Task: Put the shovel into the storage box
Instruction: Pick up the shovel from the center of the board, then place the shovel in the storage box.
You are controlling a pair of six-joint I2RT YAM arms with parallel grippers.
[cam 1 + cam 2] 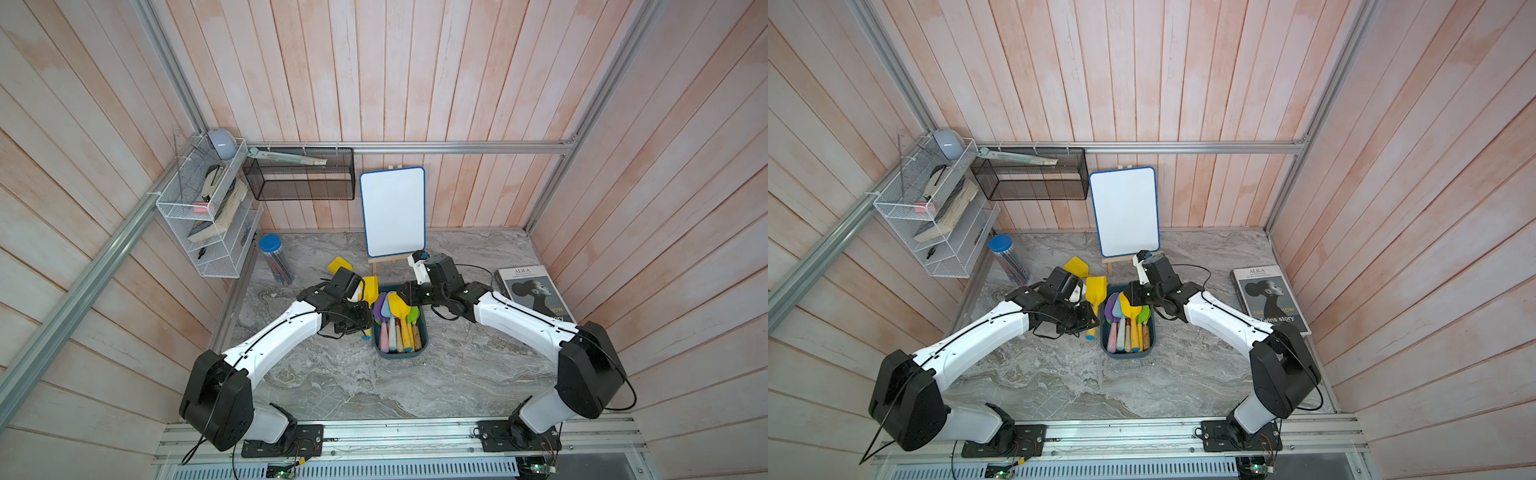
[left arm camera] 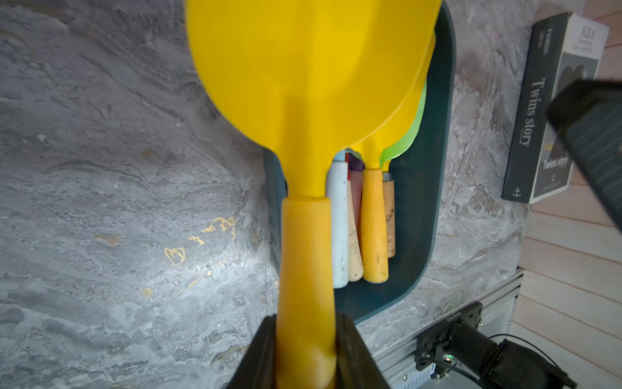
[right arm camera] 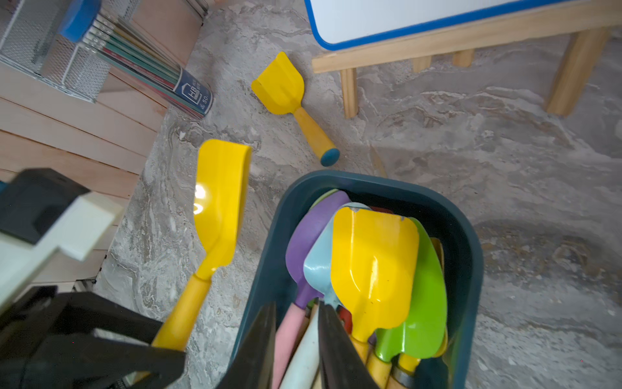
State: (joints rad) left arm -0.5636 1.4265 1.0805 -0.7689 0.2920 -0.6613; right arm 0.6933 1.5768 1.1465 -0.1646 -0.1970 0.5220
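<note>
My left gripper (image 2: pixel 306 350) is shut on the orange-yellow handle of a yellow shovel (image 2: pixel 303 84). That shovel (image 1: pixel 371 286) hangs beside the left rim of the storage box (image 1: pixel 399 355), with its blade partly over the box in the left wrist view. The dark teal storage box (image 3: pixel 370 180) holds several shovels: purple, light blue, yellow and green. My right gripper (image 3: pixel 296 323) hovers over the box's far end, jaws a narrow gap apart, and pink and white handles show through the gap below. A second yellow shovel (image 3: pixel 281 87) lies on the table beyond the box.
A whiteboard on a small wooden easel (image 1: pixel 392 212) stands behind the box. A pencil jar (image 1: pixel 276 259) stands at the back left. A book (image 1: pixel 534 291) lies to the right. A white wire rack (image 1: pixel 208 208) and a black mesh basket (image 1: pixel 299 174) hang on the walls.
</note>
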